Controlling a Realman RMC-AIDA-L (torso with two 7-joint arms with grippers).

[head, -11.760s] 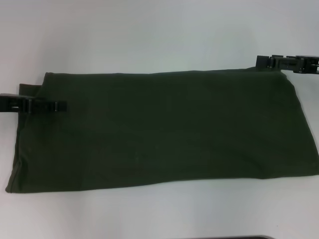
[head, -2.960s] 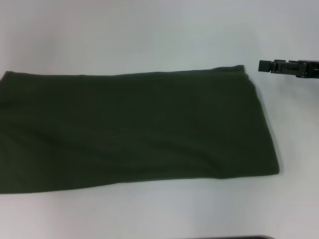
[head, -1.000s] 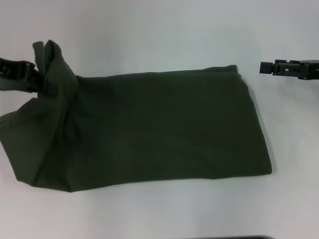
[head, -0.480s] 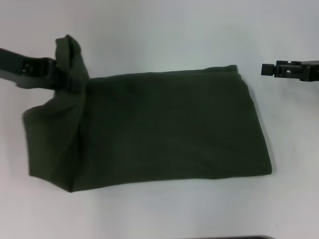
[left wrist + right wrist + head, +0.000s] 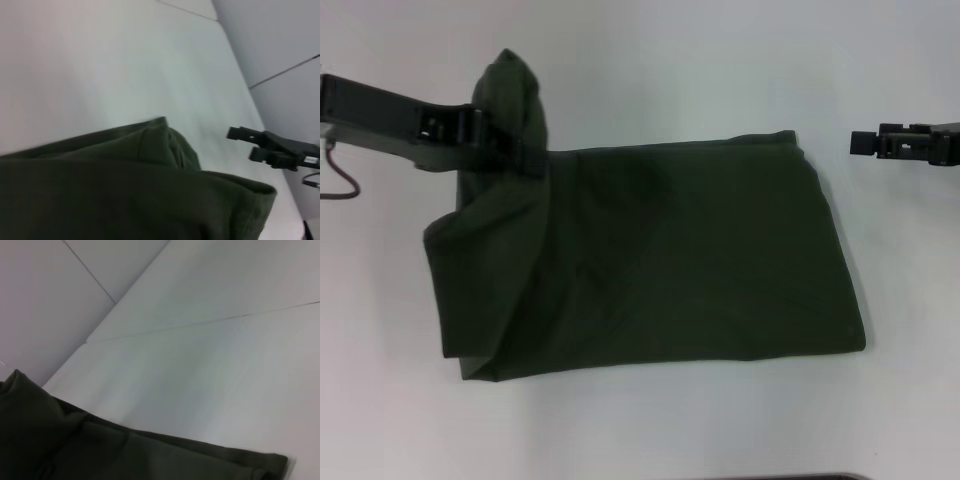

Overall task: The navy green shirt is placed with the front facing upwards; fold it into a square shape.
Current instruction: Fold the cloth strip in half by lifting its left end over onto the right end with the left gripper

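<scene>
The navy green shirt [image 5: 700, 260] lies on the white table [image 5: 650, 60] as a long folded band with its plain green side up; no lettering or collar shows. My left gripper [image 5: 525, 155] is shut on the shirt's left end and holds it lifted, bunched and doubled over toward the right. The cloth hangs from it in a slanted fold. The shirt also shows in the left wrist view [image 5: 100, 200] and the right wrist view [image 5: 75, 450]. My right gripper [image 5: 860, 143] is open and empty, off the shirt's far right corner; it also shows in the left wrist view [image 5: 245, 144].
A thin dark cable [image 5: 340, 185] loops under the left arm at the left edge. A dark strip [image 5: 800, 477] runs along the near edge of the table. White table surface surrounds the shirt on all sides.
My left gripper has carried the shirt's left end to the right and higher, and the fold line has shifted right with it. The right gripper has barely moved.
</scene>
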